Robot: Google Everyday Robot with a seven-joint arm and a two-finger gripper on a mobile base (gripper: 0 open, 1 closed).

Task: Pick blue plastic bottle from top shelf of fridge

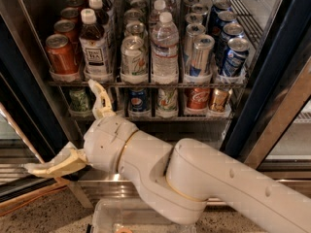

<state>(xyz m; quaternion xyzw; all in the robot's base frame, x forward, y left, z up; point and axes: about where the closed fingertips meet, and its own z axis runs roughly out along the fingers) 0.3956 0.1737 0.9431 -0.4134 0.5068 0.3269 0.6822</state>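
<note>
The blue plastic bottle of brown tea has a white cap and a white "TEA" label. It stands upright at the front of the second lane from the left on the top shelf, a silver wire rack in the fridge. More tea bottles stand behind it. My gripper is below and left of the bottle, under the shelf's front edge. It is open wide and empty. One finger points up at the shelf, the other points left.
On the top shelf a red can stands left of the tea bottle, a silver can and a clear water bottle right of it. Short soda cans fill the lower rack. A clear bin lies on the table.
</note>
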